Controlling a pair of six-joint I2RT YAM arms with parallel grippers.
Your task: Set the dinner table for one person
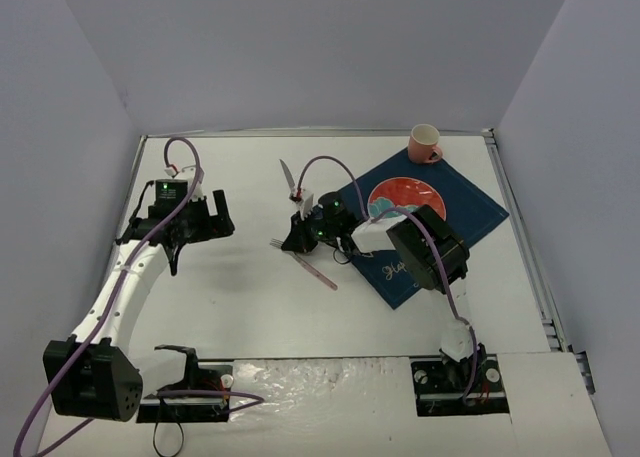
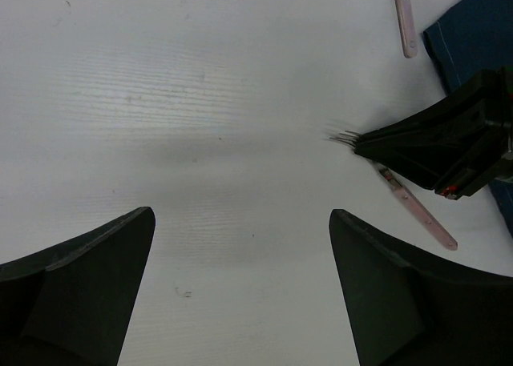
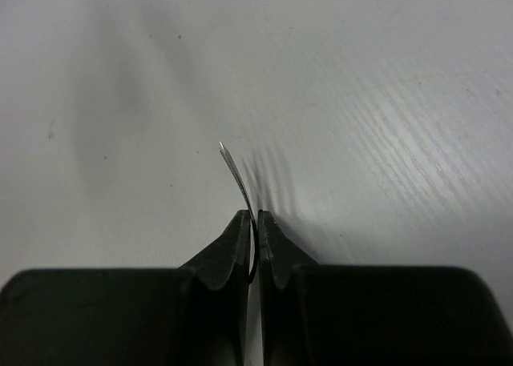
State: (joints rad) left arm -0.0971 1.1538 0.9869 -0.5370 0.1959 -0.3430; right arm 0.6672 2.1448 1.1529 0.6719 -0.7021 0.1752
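Nearest us, both arms rose from the dinner table (image 1: 240, 297), a white top filling the view. The left gripper (image 2: 240, 215) hung released, jaws wide, above bare surface. The right gripper (image 3: 256, 218) was clenched on the neck of a pink-handled fork (image 1: 318, 274) near the table's middle. Beyond, a navy cloth (image 1: 470, 212) bore pale script we could not read, partly hidden by the right arm, and a red plate (image 1: 400, 195). Farthest stood a pink mug (image 1: 425, 143).
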